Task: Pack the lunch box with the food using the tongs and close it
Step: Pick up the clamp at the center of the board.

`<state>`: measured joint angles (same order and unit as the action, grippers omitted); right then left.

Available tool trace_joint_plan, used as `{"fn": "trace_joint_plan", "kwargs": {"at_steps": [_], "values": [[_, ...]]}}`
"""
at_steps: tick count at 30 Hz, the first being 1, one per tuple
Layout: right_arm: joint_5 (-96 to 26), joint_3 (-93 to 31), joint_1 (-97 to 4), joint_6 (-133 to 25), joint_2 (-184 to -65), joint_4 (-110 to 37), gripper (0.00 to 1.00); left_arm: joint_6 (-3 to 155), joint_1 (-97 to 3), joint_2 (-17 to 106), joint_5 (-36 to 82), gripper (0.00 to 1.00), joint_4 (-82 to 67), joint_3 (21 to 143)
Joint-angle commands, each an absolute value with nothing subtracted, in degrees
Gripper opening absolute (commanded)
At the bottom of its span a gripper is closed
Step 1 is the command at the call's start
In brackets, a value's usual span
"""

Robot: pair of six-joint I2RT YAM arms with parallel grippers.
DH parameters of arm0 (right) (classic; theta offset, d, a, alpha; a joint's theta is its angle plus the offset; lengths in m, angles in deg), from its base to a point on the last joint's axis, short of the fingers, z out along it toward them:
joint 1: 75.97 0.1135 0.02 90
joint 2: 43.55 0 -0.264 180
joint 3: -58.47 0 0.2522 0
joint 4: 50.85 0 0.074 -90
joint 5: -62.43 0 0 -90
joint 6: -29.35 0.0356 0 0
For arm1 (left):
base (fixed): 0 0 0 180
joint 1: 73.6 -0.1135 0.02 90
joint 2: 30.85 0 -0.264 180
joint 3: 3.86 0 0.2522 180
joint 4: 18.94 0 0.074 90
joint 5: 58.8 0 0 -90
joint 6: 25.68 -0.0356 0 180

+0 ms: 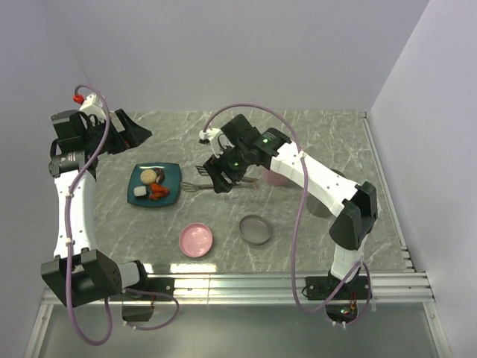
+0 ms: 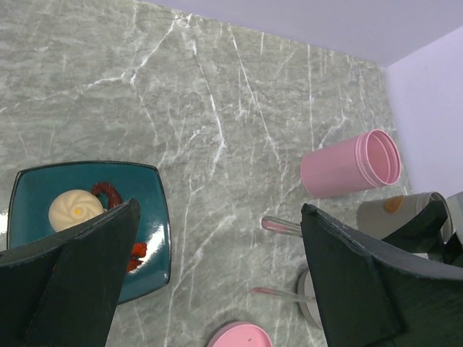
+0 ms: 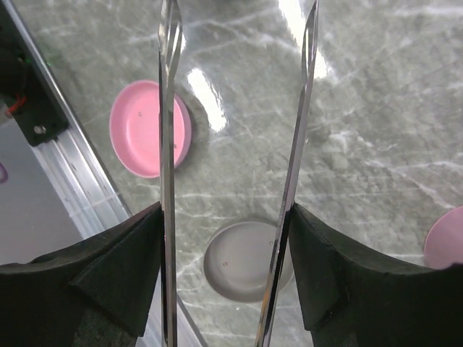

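The food lies on a teal plate (image 1: 173,177): a white cube (image 1: 140,194), a round beige piece (image 1: 149,176) and red-orange bits (image 1: 159,193). In the left wrist view the beige piece (image 2: 74,208) and red bits (image 2: 107,191) show again. My right gripper (image 1: 227,179) holds the silver tongs (image 1: 195,186), whose tips point left toward the plate. Both tong arms (image 3: 168,144) run between its fingers (image 3: 116,267). The pink lunch box tub (image 2: 351,163) stands upright, beside a grey tub (image 2: 394,213). My left gripper (image 1: 134,134) hangs open and empty behind the plate.
A pink lid (image 1: 197,239) and a grey lid (image 1: 255,229) lie flat toward the near edge, in front of the tongs. The aluminium rail (image 1: 283,283) runs along the front of the table. Walls stand close at the back and right.
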<state>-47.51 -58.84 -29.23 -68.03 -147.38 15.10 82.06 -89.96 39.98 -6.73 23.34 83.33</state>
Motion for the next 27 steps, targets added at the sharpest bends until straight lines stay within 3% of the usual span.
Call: {"fn": "trace_joint_plan", "kwargs": {"at_steps": [1,11,21,27], "values": [[-49.5,-64.2,-28.9,-68.7,-145.1,13.7,0.72,82.2,-91.8,39.1,-11.5,0.99,23.1,83.8],[-50.9,-78.9,-28.1,-68.6,-154.8,13.2,0.66,82.4,-95.9,39.1,-18.5,0.99,23.1,82.8],[-52.5,-83.2,-26.7,-70.0,-159.2,9.1,0.66,87.9,-101.5,41.0,-27.1,0.99,19.6,83.2],[-52.7,-85.3,-24.1,-69.9,-163.3,5.9,0.66,86.6,-102.2,41.9,-26.4,0.99,22.3,85.5]]}}
